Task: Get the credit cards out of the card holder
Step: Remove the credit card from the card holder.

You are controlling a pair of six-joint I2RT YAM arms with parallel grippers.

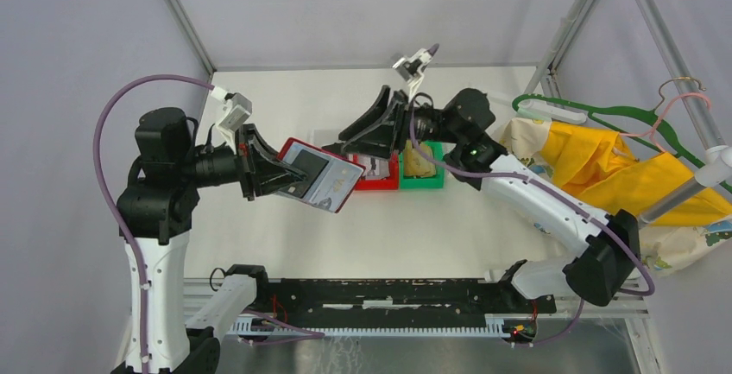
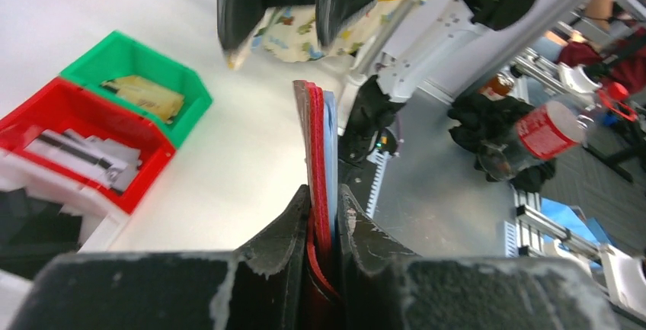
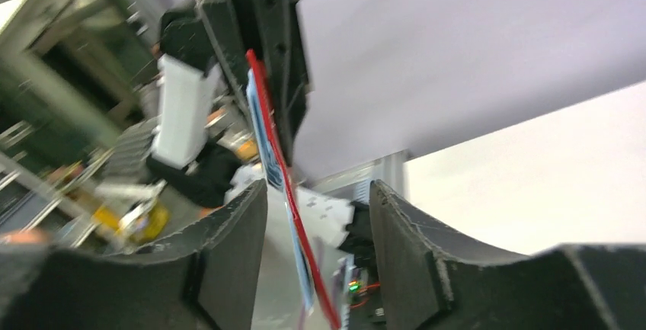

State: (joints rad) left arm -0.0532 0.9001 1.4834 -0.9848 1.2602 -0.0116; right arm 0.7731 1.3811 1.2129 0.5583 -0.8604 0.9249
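Seen from above: card holder (image 1: 321,177) open flat, held above the desk (image 1: 285,244), pale inner leaves up, clamped at its 9 o'clock edge in the left pincer (image 1: 274,171), forearm level, reaching toward 3 o'clock. Edge-on in both wrist views, squeezed between the closed left fingers (image 2: 289,223) only. Toward 3 o'clock: red bin (image 1: 380,182), then green bin (image 1: 425,182) with a gold-tan card (image 2: 145,95). Right pincer (image 1: 352,142) spread wide, empty, aimed toward 8 o'clock at the holder's free edge; contact impossible to tell.

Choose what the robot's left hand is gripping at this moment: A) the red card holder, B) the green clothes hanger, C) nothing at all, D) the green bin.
A: the left hand is closed on one edge of the red card holder.
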